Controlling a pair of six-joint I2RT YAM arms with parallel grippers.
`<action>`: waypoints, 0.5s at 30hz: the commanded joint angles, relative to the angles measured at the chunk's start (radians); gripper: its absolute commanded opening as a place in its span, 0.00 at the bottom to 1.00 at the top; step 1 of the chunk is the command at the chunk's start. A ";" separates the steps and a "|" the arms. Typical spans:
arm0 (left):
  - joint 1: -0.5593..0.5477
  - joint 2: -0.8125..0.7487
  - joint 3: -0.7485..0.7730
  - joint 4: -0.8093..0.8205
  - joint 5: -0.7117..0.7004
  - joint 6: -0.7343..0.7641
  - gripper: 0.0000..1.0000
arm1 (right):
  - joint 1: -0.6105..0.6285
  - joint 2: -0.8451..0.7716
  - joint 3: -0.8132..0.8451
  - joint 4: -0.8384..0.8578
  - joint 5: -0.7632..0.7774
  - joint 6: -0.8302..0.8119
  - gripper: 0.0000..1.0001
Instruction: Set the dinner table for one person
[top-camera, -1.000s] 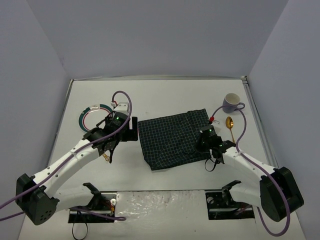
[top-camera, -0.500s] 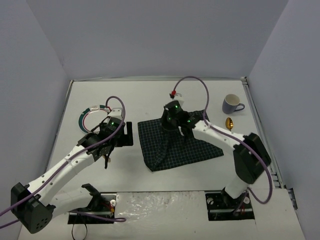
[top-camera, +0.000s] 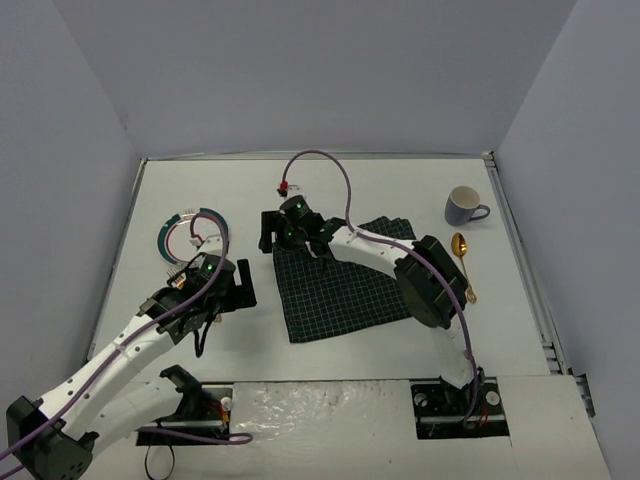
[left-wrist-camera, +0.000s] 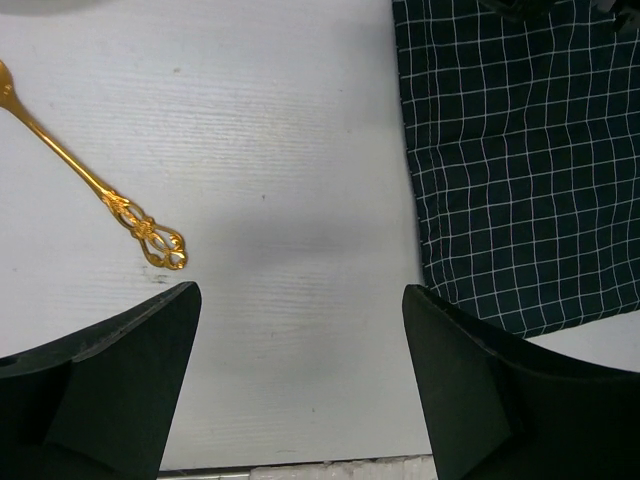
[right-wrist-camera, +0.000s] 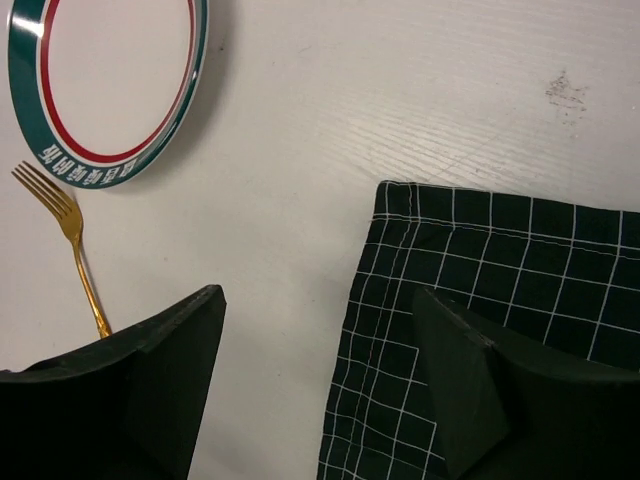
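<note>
Right gripper (right-wrist-camera: 315, 300): spread wide, pinching nothing, above the checked cloth (right-wrist-camera: 500, 300) corner; plate (right-wrist-camera: 110, 80) and fork (right-wrist-camera: 70, 240) ahead-left. Left gripper (left-wrist-camera: 300, 295): likewise spread, empty, cloth edge at right. Beneath both: dinner table (right-wrist-camera: 350, 90).

Large white matte tabletop (left-wrist-camera: 300, 150) looked smooth, faintly grained. Dark checked cloth (left-wrist-camera: 520, 150) was woven fabric, matt. Ornate gold fork (left-wrist-camera: 140, 225) was shiny metal. Round green-and-red-rimmed white plate (right-wrist-camera: 110, 60) looked glossy, glazed.
</note>
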 joint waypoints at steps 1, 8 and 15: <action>0.005 0.034 -0.027 0.120 0.109 -0.072 0.78 | -0.030 -0.181 -0.063 0.035 0.048 -0.097 0.77; -0.092 0.241 -0.009 0.314 0.164 -0.169 0.78 | -0.183 -0.561 -0.498 -0.047 0.247 -0.081 0.76; -0.149 0.482 0.109 0.482 0.151 -0.207 0.64 | -0.453 -0.852 -0.815 -0.087 0.149 -0.059 0.71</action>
